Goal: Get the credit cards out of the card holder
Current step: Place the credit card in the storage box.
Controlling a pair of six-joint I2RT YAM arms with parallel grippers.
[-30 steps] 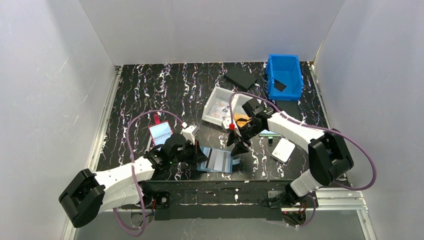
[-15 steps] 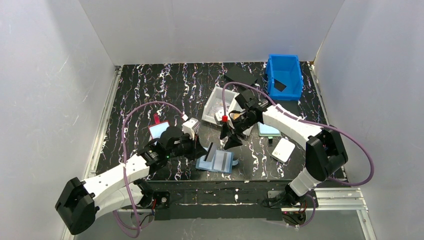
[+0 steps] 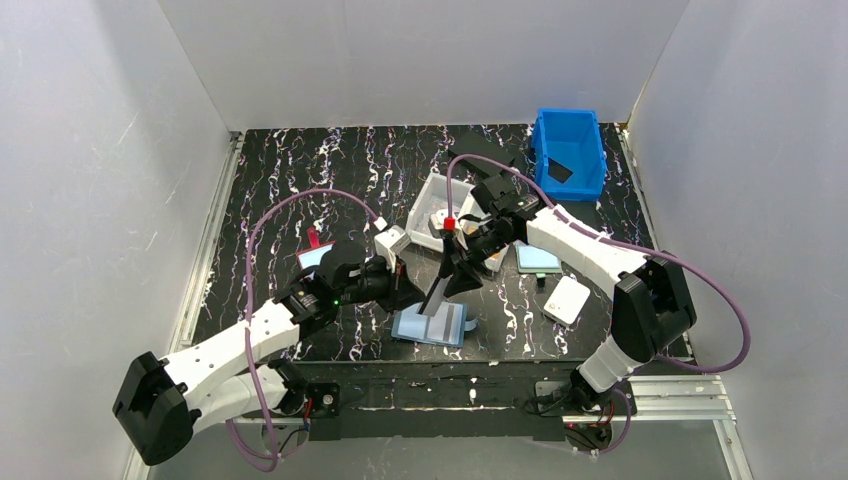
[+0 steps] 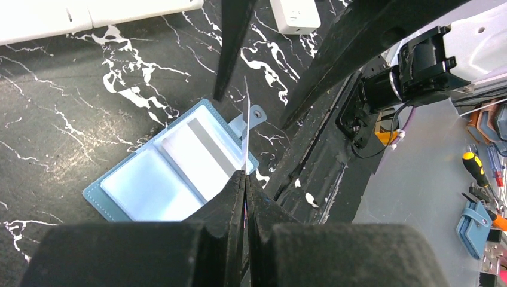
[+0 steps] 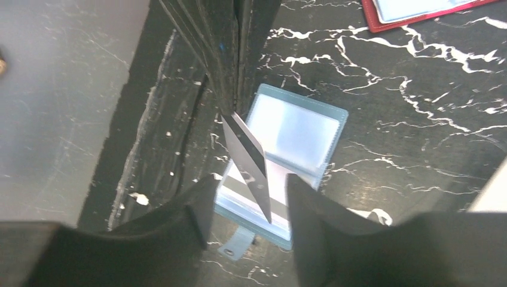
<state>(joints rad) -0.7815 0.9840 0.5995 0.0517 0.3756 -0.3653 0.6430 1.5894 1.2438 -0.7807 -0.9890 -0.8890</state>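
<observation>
— What couldn't you make out?
— The printed face of the credit card (image 4: 246,101). My left gripper (image 4: 245,177) was pinched tight on one end of it. From that wrist the card stood edge-on, just a thin white line, and my own fingers (image 4: 227,203) covered the part I gripped. From above it showed only a grey side with a dark stripe.

— And your other hand?
— My right gripper (image 5: 248,194) stood wide, one finger on each side of the card's free end. The right wrist view showed a gap on both sides, but I could not tell whether either finger grazed it.

— Where was the card holder?
— The card holder (image 4: 143,185) lay open and flat on the table (image 4: 72,119), right under the raised card. A second card (image 4: 194,143) with a grey stripe sat in the panel by the tab (image 4: 255,113). The other panel looked pale, and I couldn't tell whether it held anything.

— Any room around it?
— Little toward me, since the table's near edge ran just beside the tab. The red-edged holder (image 5: 418,9) was cut off by the frame, and from above it was half under my left arm. The white tray (image 3: 425,205) was partly hidden behind my right arm. Bare marbled tabletop lay between the card holder and the white box (image 3: 566,298)
</observation>
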